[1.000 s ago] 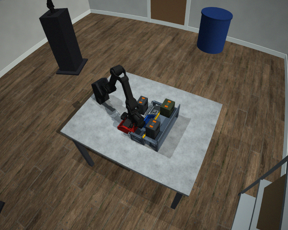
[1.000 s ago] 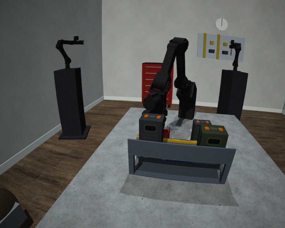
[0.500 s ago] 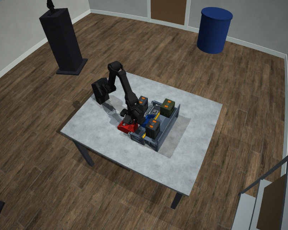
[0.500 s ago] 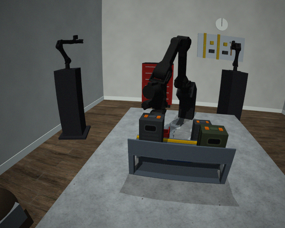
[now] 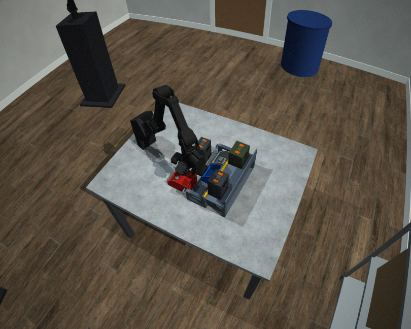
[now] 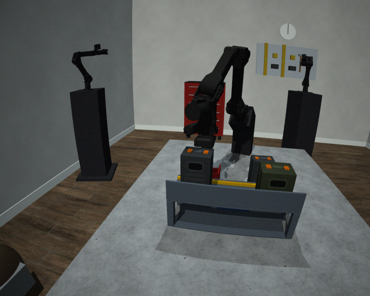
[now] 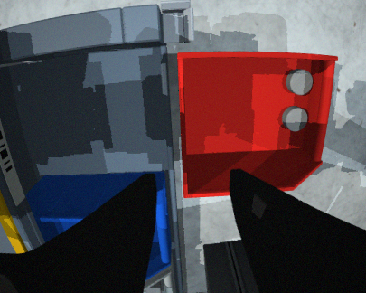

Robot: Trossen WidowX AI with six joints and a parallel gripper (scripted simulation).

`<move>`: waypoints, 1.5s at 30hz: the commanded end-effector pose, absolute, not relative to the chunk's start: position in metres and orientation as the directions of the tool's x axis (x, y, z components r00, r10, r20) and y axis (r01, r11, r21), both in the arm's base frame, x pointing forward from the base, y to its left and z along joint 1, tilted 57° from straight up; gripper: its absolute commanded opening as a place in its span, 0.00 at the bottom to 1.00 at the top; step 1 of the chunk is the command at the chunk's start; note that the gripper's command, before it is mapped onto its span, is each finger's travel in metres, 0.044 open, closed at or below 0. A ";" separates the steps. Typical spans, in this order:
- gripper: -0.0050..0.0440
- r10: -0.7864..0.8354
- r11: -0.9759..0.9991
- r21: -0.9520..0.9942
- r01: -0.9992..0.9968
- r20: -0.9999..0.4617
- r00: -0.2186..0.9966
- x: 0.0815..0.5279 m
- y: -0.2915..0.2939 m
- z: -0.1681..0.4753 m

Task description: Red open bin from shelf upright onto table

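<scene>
The red open bin point(image 5: 181, 183) point(image 6: 216, 172) point(image 7: 222, 99) stands upright on the table point(image 5: 145, 208) point(image 6: 131, 223), just outside the shelf's open side. No strip of table shows between the bin and the shelf point(image 5: 241, 187) point(image 6: 233, 198) in the wrist view. Two round grey parts lie in the bin, one point(image 7: 299, 81) near a far corner and one point(image 7: 295, 118) beside it. My gripper point(image 7: 192, 181) is open and empty. It hangs above the border between shelf and bin, with the right fingertip over the bin's near edge in the wrist view. The fingertips are hidden in the top and exterior views.
A blue bin point(image 7: 78, 194) sits in the shelf below my left finger. A dark case point(image 5: 218, 186) point(image 6: 196, 165) and a green case point(image 5: 238, 154) point(image 6: 276, 177) stand on top of the shelf. Another dark case point(image 5: 204, 150) stands by the shelf's arm side.
</scene>
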State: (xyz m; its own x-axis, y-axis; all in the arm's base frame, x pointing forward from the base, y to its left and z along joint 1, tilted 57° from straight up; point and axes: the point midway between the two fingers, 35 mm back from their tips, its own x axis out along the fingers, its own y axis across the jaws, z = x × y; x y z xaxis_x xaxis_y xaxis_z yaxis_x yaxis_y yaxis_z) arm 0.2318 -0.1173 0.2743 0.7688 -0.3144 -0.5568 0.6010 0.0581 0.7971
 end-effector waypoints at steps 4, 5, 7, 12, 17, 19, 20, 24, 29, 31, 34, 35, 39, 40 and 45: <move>0.41 -0.320 0.072 0.810 0.582 -0.534 0.782 0.233 -0.117 0.280; 0.41 -0.320 0.073 0.810 0.582 -0.533 0.783 0.235 -0.117 0.280; 0.41 -0.320 0.075 0.811 0.581 -0.532 0.784 0.236 -0.118 0.280; 0.41 -0.320 0.075 0.811 0.581 -0.532 0.784 0.236 -0.118 0.280; 0.41 -0.320 0.075 0.811 0.581 -0.532 0.784 0.236 -0.118 0.280; 0.41 -0.318 0.077 0.813 0.577 -0.529 0.787 0.236 -0.118 0.280; 0.41 -0.319 0.076 0.812 0.578 -0.529 0.786 0.237 -0.118 0.279; 0.41 -0.320 0.075 0.811 0.580 -0.532 0.784 0.240 -0.120 0.275; 0.41 -0.320 0.075 0.811 0.580 -0.532 0.784 0.240 -0.120 0.275; 0.41 -0.320 0.075 0.811 0.580 -0.532 0.784 0.240 -0.120 0.275; 0.41 -0.320 0.075 0.811 0.580 -0.532 0.784 0.240 -0.120 0.275; 0.41 -0.320 0.075 0.811 0.580 -0.532 0.784 0.240 -0.120 0.275; 0.41 -0.319 0.076 0.811 0.579 -0.531 0.785 0.242 -0.121 0.274; 0.41 -0.320 0.075 0.811 0.580 -0.532 0.784 0.242 -0.121 0.273; 0.41 -0.320 0.075 0.811 0.580 -0.532 0.784 0.242 -0.121 0.273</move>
